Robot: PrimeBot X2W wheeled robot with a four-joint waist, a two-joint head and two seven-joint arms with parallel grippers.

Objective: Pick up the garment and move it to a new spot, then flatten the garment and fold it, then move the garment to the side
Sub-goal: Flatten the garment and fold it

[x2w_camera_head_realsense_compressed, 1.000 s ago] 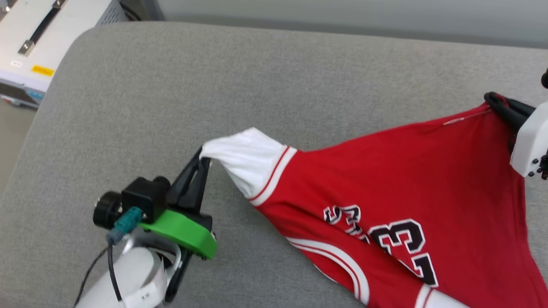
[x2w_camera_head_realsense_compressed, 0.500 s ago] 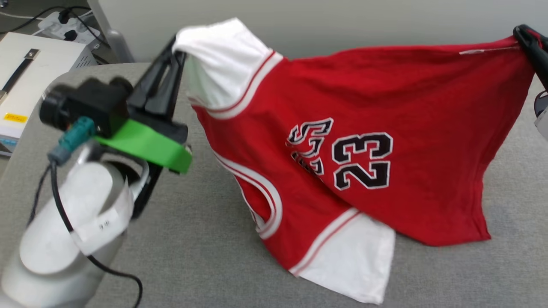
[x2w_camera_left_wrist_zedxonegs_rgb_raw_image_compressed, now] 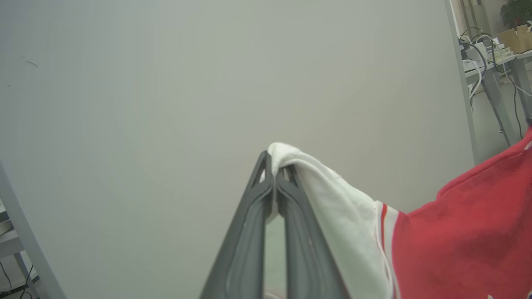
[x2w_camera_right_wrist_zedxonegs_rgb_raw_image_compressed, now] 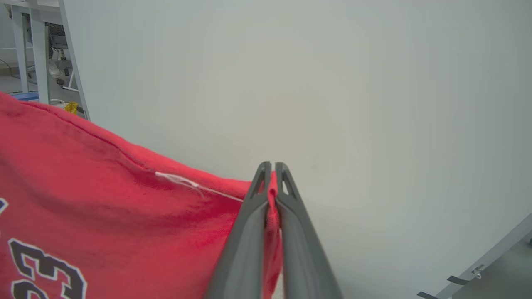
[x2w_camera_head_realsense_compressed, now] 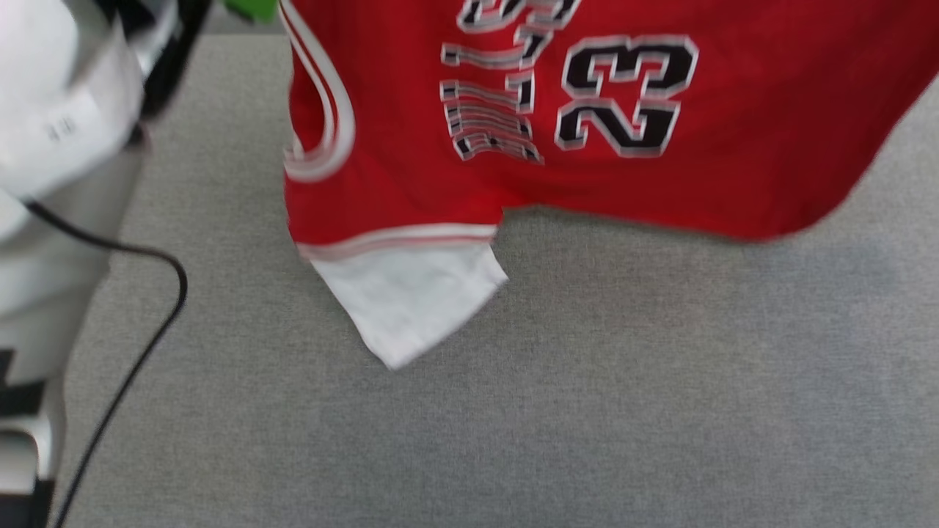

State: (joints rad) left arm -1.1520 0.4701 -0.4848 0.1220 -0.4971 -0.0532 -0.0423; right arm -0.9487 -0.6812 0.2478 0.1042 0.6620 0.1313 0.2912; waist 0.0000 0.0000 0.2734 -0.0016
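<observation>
At the left, the left hand (x2w_camera_left_wrist_zedxonegs_rgb_raw_image_compressed: pixel 275 166) is clamped shut on the bunched end of a white sleeve (x2w_camera_left_wrist_zedxonegs_rgb_raw_image_compressed: pixel 328 195), raised well above the grey fabric surface (x2w_camera_head_realsense_compressed: pixel 587 418). Between the two hands the garment (x2w_camera_head_realsense_compressed: pixel 733 147) hangs above that surface as a spread red sheet. Its "23" print faces the head camera and its lower sleeve (x2w_camera_head_realsense_compressed: pixel 411 308) dangles lowest, though blur hides whether the tip touches the surface. At the right, the right hand (x2w_camera_right_wrist_zedxonegs_rgb_raw_image_compressed: pixel 270 168) is pinched shut on a red edge of the cloth. The step looks like carrying the garment to its new spot. Done well, both hands travel at matching height and pace, with the cloth taut and the lower sleeve clear of the surface so nothing drags or tucks under.
</observation>
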